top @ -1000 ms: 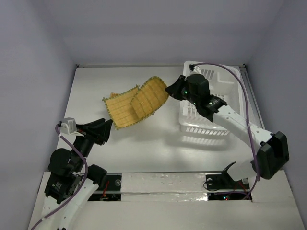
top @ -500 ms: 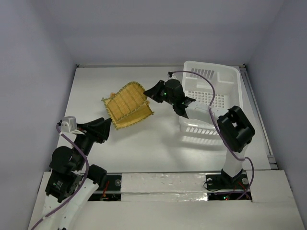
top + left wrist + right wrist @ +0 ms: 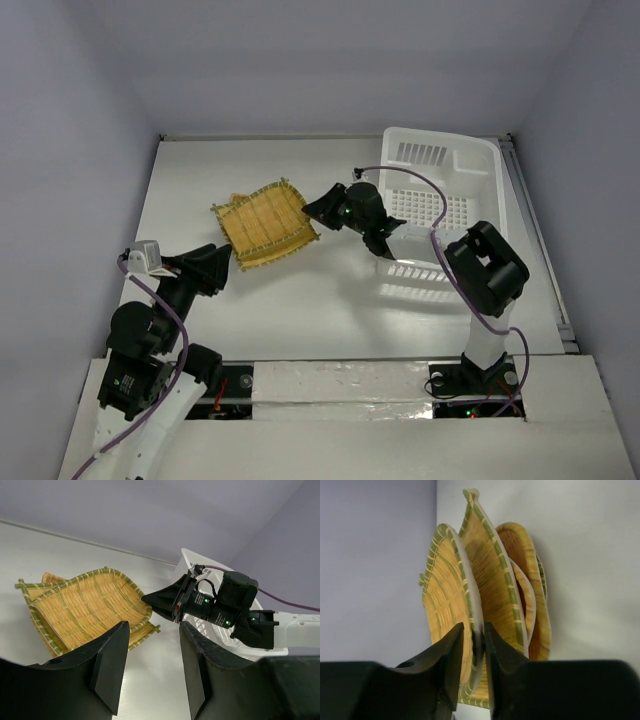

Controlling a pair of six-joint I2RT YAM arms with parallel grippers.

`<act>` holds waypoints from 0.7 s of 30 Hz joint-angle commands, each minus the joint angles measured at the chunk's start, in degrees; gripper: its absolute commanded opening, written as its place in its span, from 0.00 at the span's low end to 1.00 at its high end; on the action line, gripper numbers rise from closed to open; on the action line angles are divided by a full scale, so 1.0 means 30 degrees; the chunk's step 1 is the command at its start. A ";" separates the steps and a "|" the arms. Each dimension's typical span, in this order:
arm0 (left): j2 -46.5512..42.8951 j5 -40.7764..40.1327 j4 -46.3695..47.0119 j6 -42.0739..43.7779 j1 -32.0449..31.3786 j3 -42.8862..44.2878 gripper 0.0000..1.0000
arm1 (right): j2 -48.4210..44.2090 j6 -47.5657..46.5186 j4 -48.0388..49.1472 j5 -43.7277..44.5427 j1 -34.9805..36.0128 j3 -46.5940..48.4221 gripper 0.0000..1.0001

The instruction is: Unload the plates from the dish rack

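Evidently placing: top plate (image 3: 262, 220) is laid on the stack (image 3: 250, 255), rim between narrowed right gripper (image 3: 308, 209) jaws, grip cannot be told; left gripper (image 3: 226, 262) jaws half-open, empty. Release, withdrawal needed next.

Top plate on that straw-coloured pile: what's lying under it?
Another square plate, corners sticking out, and the edge of a rounder plate below that. Their middles are covered, so anything else underneath is hidden.
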 commanded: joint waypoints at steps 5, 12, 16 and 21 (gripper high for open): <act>0.0365 0.0387 0.0899 0.0127 0.0249 -0.0045 0.41 | -0.0742 -0.1317 -0.0833 0.0893 0.0380 -0.0081 0.56; 0.0424 0.0387 0.0870 0.0099 0.0425 -0.0045 0.51 | -0.1944 -0.3690 -0.4733 0.3906 0.0964 0.1002 0.97; 0.0482 0.0299 0.0840 0.0127 0.0425 -0.0016 0.56 | -0.2997 -0.5212 -0.6522 0.5493 0.1318 0.1676 1.00; 0.0687 0.0357 0.0811 0.0157 0.0425 0.0014 0.65 | -0.5453 -0.6883 -0.7958 0.6285 0.1875 0.2466 1.00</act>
